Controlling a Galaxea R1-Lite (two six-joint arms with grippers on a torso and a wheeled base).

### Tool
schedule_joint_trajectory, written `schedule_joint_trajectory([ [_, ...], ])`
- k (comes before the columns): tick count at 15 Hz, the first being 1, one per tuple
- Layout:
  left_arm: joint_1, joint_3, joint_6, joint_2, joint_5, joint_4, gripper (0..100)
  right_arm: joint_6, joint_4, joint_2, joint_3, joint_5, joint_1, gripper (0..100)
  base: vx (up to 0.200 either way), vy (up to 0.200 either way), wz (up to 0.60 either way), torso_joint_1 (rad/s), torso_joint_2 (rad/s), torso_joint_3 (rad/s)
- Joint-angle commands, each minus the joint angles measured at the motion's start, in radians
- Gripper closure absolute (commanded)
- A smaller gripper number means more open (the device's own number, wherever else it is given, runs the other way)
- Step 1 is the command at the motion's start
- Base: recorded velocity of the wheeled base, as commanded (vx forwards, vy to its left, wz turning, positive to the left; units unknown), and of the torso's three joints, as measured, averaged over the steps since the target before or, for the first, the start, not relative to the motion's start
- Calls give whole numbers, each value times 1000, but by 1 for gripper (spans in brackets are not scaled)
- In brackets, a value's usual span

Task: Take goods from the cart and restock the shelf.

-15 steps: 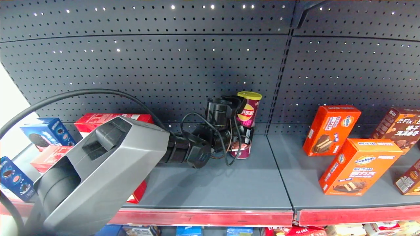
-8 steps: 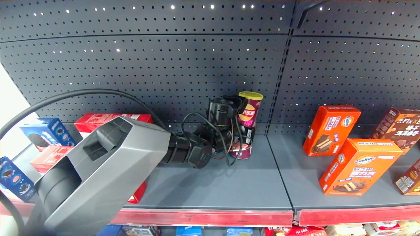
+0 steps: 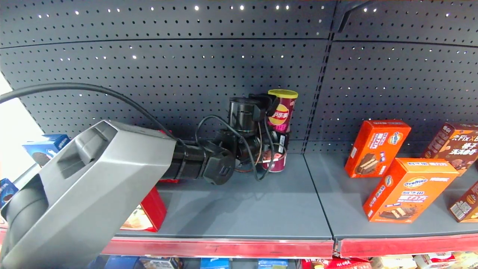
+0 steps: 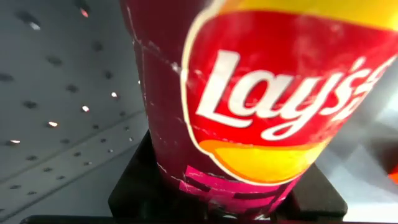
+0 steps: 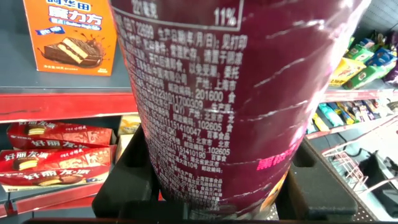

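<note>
1. my left hand point(image 3: 272, 106) is clamped on one can point(image 3: 282, 112), a maroon chip tube with a yellow lid. it is held upright at the far side of the shelf point(image 3: 242, 209), close to the pegboard point(image 3: 186, 74) and just left of the seam between shelf sections.
2. right under my hand the lower end of a can shows. the cables point(image 3: 257, 164) and my wrist hide the stretch between, so i cannot tell whether it is the same can or another one.
3. my right hand point(image 5: 217, 196) is closed around the second can point(image 5: 224, 93), with black fingers on either side of its wall. behind it is what i take to be the cart point(image 5: 367, 168).
4. handling, as i judge it: these tubes are light and stiff along their length, but they would dent if pinched hard. the glossy wrap looks slippery. being tall and narrow, they should tip easily when set down.
5. where to hold: across the round wall at about mid-height. i would not hold by the lid, which i'd expect to pop off.
6. count: two cans in my hands, one in each; i cannot tell whether the end under my left hand adds another. there are two orange boxes point(image 3: 377, 147) to the right and two brown boxes point(image 3: 457, 145) at the right edge. the red boxes point(image 3: 143, 216) and blue boxes point(image 3: 44, 147) on the left are partly behind my arm, so i won't count them.
</note>
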Motion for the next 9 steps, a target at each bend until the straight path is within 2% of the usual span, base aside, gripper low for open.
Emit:
schedule_joint_trajectory([
  [1, -4, 87, 0, -109, 15, -1, 100, 0, 1, 1, -4, 0, 0, 100, 0, 0, 0, 0, 0, 0],
  [2, -11, 155, -2, -161, 43, -1, 100, 0, 1, 1, -9, 0, -2, 100, 0, 0, 0, 0, 0, 0],
  [3, -11, 158, -2, -163, 43, -1, 100, 0, 1, 1, -9, 2, -2, 100, 0, 0, 0, 0, 0, 0],
  [4, -26, 225, 0, -219, 46, -1, 100, 1, -1, -2, -10, 0, -3, 100, 0, 0, 0, 0, 0, 0],
  [6, -37, 251, 0, -239, 90, -1, 100, 1, -7, -2, -15, 0, -3, 100, 0, 0, 0, 0, 0, 0],
  [7, -41, 260, -11, -253, 121, -1, 100, 1, -10, 1, -18, 0, -3, 100, 0, 0, 0, 0, 0, 0],
  [9, -52, 274, -54, -275, 135, -1, 100, 1, -2, -2, -24, -3, -5, 100, 0, 0, 0, 0, 0, 0],
])
